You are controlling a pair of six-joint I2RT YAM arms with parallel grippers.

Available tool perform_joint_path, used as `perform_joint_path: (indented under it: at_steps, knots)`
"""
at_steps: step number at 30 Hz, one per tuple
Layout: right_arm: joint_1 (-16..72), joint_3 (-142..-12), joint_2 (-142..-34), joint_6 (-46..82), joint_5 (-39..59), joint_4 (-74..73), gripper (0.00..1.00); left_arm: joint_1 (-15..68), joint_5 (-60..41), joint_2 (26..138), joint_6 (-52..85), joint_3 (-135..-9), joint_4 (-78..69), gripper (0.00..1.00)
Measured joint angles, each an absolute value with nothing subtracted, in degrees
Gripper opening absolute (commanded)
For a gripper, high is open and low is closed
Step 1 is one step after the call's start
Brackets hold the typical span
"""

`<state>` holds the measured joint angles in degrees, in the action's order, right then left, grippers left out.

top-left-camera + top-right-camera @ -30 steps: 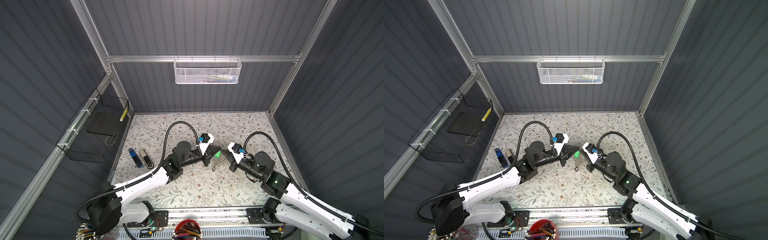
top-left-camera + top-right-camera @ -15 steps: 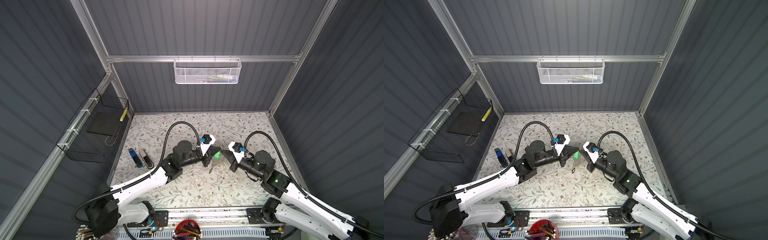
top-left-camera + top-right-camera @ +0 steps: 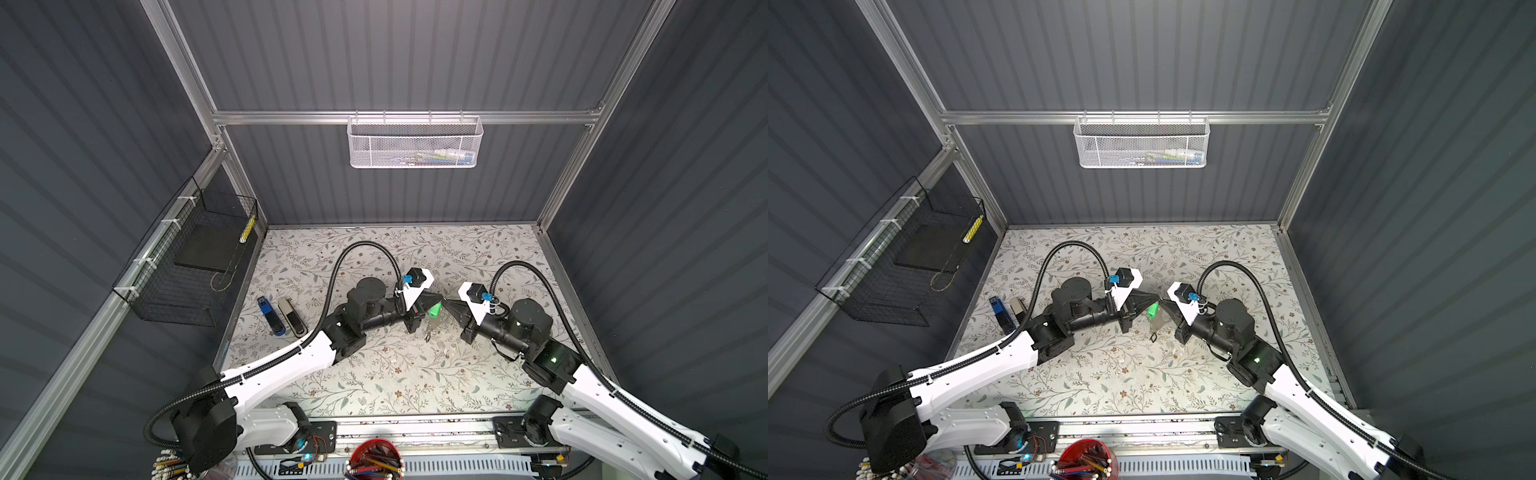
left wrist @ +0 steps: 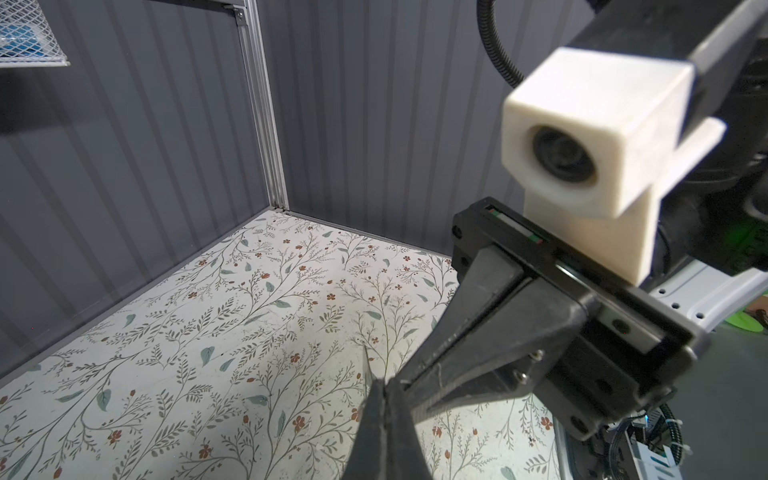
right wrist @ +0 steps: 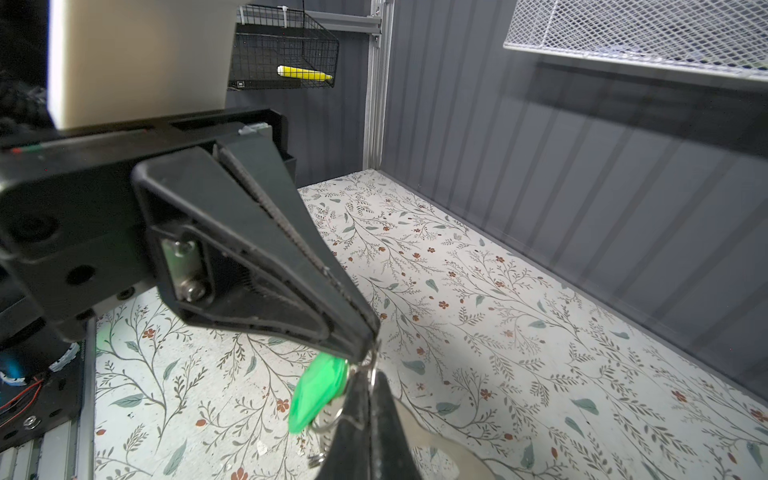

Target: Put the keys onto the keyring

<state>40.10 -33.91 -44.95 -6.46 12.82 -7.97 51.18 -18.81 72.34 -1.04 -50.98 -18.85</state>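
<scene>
Two robot arms meet tip to tip above the middle of a floral tabletop (image 3: 374,374). Each arm rises from the lower edge of the frame, bends at the elbow and lays its forearm nearly level, so the tools point straight at one another. The left tool (image 3: 439,297) is closed and seems to pinch the small metal loop of the green-tagged key (image 5: 318,395), whose tag dangles just beneath its tip. The right tool (image 3: 445,301) is also closed and seems to grip the keyring (image 5: 424,440), a pale grey flat piece hanging beside its fingers. The exact pinch points are too small to tell apart. A small dark-rimmed piece (image 3: 1153,337), probably the second key, hangs lower, clear of the tabletop. Holding everything in the air likely lets the tags hang free and keeps the loops reachable, one tool steadying while the other threads. Two staplers (image 3: 282,318) lie side by side at centre left.
</scene>
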Motion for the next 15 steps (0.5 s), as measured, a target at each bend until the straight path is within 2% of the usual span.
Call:
perform_joint_path:
  at_steps: [15]
  knots:
    - [38.65, -34.48, -44.82, -5.67, 16.71, -6.28, 0.00, 50.92, -20.58, 72.25, -8.25, -55.18, -9.85, 0.00]
